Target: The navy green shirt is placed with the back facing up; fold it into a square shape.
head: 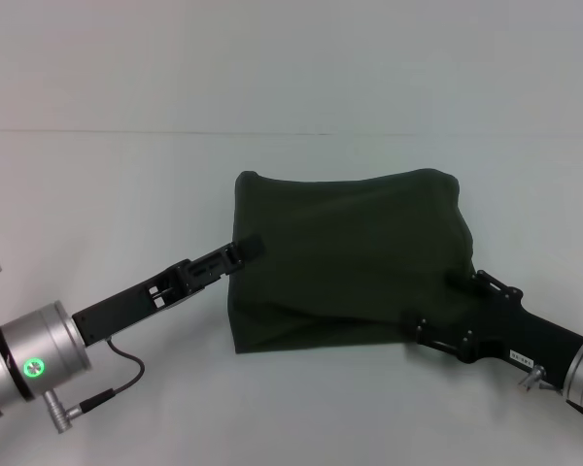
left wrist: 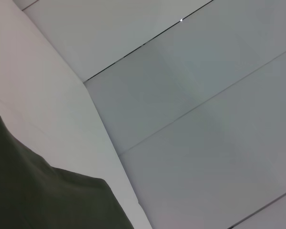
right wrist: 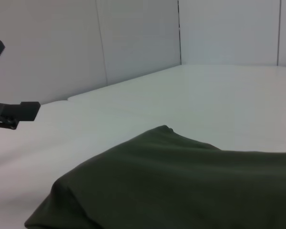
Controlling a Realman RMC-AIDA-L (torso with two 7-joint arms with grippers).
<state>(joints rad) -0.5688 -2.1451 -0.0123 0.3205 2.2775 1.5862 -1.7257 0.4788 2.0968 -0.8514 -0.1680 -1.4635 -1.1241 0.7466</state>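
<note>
The navy green shirt (head: 345, 257) lies folded into a rough square on the white table (head: 97, 184), plain side up, with no lettering showing. My left gripper (head: 247, 249) is at the shirt's left edge, well above the table, with its jaws apart and nothing between them. It also shows in the right wrist view (right wrist: 19, 78), beyond the cloth. My right gripper (head: 432, 303) is over the shirt's near right corner with its fingers spread on the cloth. The shirt fills the lower part of the right wrist view (right wrist: 181, 186) and a corner of the left wrist view (left wrist: 33, 191).
The white table runs out on all sides of the shirt. A pale wall (head: 291, 58) stands behind it. A black cable (head: 117, 374) hangs below my left wrist.
</note>
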